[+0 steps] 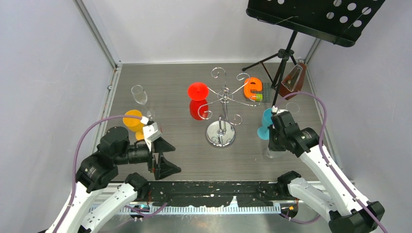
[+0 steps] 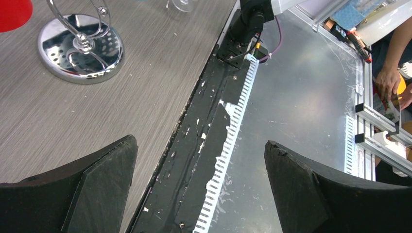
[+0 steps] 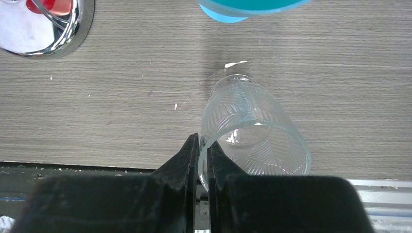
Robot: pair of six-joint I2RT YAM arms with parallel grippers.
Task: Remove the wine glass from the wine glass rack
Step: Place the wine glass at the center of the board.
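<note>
The chrome wine glass rack point(image 1: 221, 111) stands mid-table; its mirrored base shows in the left wrist view point(image 2: 80, 48) and the right wrist view point(image 3: 43, 29). A red wine glass point(image 1: 197, 92) hangs upside down from its left arm, and an orange toy letter "e" lies on the table behind its right arm. My left gripper point(image 1: 165, 158) is open and empty over the table's near edge point(image 2: 201, 145), short of the rack. My right gripper point(image 1: 274, 143) is shut on the rim of a clear patterned glass point(image 3: 252, 131), one finger inside the rim point(image 3: 203, 141). This is right of the rack.
A blue glass point(image 1: 266, 124) stands just beyond my right gripper. A clear wine glass point(image 1: 140, 94) and a yellow glass point(image 1: 132, 121) stand on the left. A black music stand point(image 1: 316, 17) and a brown metronome point(image 1: 293, 80) are at the back right.
</note>
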